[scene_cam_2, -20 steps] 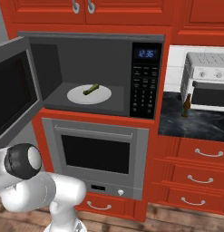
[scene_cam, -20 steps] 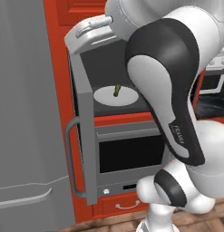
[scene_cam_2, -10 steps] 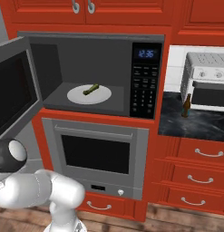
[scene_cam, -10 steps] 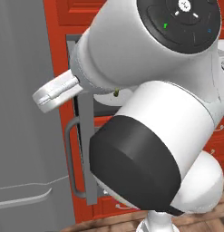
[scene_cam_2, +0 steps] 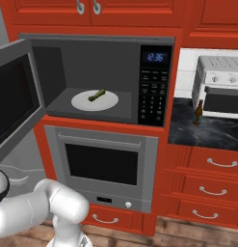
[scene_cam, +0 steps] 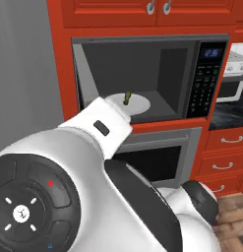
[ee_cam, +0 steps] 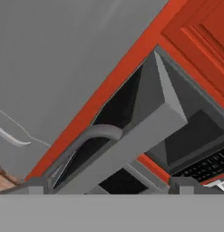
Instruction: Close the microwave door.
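Grey microwave, left base view: the microwave sits in the red cabinetry, cavity exposed, keypad strip at right with blue digits too small to read.
Plate, left base view: white round plate on the cavity floor, a small green item on it; near rim cut off by the arm.
Arm, left base view: white arm with dark joints covers the lower left; oven below the microwave is partly hidden behind it.
Door, left base view: cannot be made out.
Microwave, right base view: the cavity is fully visible, with the plate and green item lying flat; clock shows blue digits, not legible.
Door, right base view: the microwave door stands swung out to the left of the cavity, dark glass window facing right; its left part is cut off by the frame edge and its handle is not seen.
Oven, right base view: grey, horizontal handle, directly under the microwave.
Counter, right base view: dark counter at right with a brown bottle and a toaster oven, cut off at the frame edge.
Arm, right base view: a white link crosses the lower left corner, its end running off the frame.
Door, hand view: seen close and edge-on, tilted, with the grey bar handle curving at lower left; the fridge lies behind.
Gripper, hand view: gripper shows two grey tips set wide apart at the bottom, just beside the door's edge; contact cannot be told.
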